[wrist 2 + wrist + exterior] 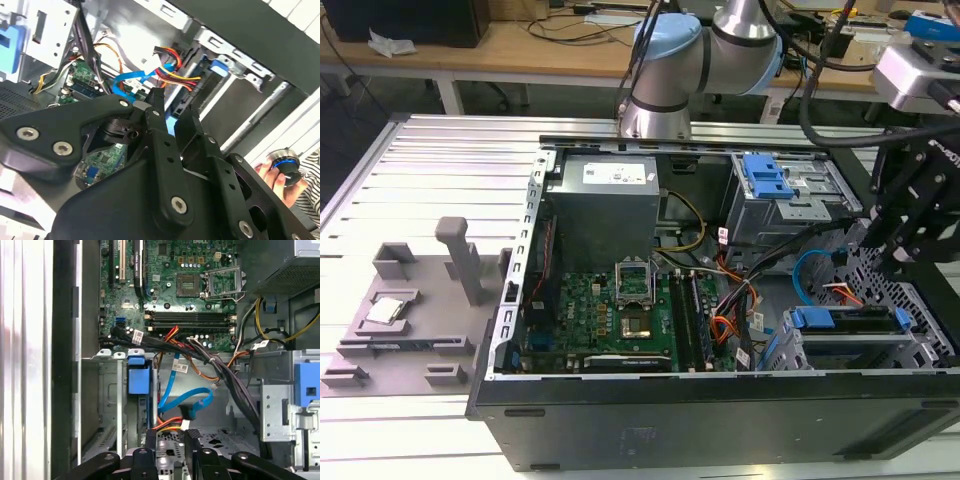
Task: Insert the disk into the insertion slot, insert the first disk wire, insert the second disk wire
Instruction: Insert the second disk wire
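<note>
On the exterior view's left, a grey moulded fixture (pixel 420 310) lies on the ribbed metal bench (pixel 420 160). Beside it is the open black computer case (pixel 720 420). A green motherboard (pixel 620 315) lies flat in the case, below a grey power supply (pixel 605 205). Further toward the exterior view's right, a tall grey cage (pixel 800 210) with a blue latch stands at the back of the case. In front of the cage, the disk (pixel 847 320) in its bright blue carrier sits inside the insertion slot (pixel 850 352), at the case's near corner. A flat blue cable (pixel 808 275) loops just beside the disk. A bundle of red, orange and yellow wires (pixel 835 291) runs to the same spot, though whether either is plugged in cannot be told. In the first wrist view, the black tool (pixel 171 435) hangs over this corner, close to the wire bundle. Its two fingers (pixel 151 440) are spread apart with nothing between them. In the second wrist view, a person's hand (pixel 270 176) in a striped sleeve grips a round knob (pixel 285 167) outside the case.
</note>
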You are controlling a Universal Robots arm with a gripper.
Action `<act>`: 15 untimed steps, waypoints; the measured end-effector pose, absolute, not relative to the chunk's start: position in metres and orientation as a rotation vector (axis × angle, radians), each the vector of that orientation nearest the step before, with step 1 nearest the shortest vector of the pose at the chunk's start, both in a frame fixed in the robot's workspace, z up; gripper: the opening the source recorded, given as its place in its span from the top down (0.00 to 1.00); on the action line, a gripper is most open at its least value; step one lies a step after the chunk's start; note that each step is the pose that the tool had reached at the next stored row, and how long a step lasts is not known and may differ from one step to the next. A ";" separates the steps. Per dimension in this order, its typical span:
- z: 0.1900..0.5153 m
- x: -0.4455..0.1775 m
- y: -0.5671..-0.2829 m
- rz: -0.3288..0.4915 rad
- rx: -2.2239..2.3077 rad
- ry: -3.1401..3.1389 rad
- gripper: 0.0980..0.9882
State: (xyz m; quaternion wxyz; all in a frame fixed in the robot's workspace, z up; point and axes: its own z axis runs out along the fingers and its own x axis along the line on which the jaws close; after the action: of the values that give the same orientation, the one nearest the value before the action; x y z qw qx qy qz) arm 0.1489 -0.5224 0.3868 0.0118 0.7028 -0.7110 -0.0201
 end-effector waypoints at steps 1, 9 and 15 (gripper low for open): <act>0.386 0.148 -0.520 -0.063 2.193 -2.216 0.70; 0.379 0.131 -0.510 -0.064 2.218 -2.191 0.70; 0.373 0.127 -0.507 -0.063 2.293 -2.110 0.70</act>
State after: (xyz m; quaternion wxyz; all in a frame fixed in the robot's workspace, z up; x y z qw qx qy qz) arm 0.1270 -0.5072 0.3726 0.0121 0.7356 -0.6770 -0.0202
